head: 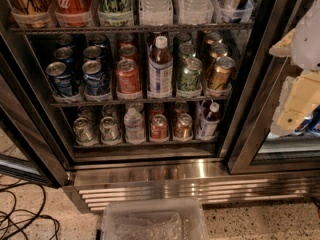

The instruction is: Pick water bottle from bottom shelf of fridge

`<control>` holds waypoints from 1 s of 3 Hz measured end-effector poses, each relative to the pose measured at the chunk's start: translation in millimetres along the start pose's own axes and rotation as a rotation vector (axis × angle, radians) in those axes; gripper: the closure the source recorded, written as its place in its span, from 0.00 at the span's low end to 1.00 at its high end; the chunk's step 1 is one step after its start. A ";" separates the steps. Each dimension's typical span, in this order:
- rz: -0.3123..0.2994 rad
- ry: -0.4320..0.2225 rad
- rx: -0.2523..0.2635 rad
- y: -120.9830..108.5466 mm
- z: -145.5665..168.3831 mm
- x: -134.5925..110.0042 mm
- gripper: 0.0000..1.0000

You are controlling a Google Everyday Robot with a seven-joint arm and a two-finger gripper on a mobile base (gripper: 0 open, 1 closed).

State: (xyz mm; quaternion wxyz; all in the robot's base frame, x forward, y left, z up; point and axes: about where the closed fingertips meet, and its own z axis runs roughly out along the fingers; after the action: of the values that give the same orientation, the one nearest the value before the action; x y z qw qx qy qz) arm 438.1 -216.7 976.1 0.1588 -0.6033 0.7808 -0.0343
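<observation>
1. The water bottle [134, 125] stands upright in the front row of the bottom shelf [145, 144] of the fridge [150, 173]. Its white cap is uppermost and its long axis is vertical.
2. A silver-green can [109, 129] is seen just beside the water bottle on its left, and a red can [159, 127] just beside it on its right.
3. The gripper [296, 84] is seen well apart from the water bottle, above it and far to its right, in front of the door frame. The gripper is fully parted.
4. The water bottle therefore lies down and to the left of the gripper. A descent followed by a level approach beneath the upper rack is judged necessary.
5. A small dark-drink bottle [210, 120] stands to the right of the water bottle on the same shelf, nearer the gripper, and could be mistaken for it.
6. A clear bin [152, 219] lies on the floor below the water bottle.
</observation>
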 end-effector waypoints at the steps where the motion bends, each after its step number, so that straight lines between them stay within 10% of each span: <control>1: 0.000 0.000 0.000 0.0 0.0 0.0 0.00; 2: -0.012 -0.004 -0.035 9.6 19.7 -4.9 0.00; 3: -0.006 -0.089 -0.181 40.8 97.5 -33.7 0.00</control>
State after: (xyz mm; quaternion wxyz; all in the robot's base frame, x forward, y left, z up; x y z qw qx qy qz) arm 435.8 -160.1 880.7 0.1381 -0.6185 0.7710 0.0629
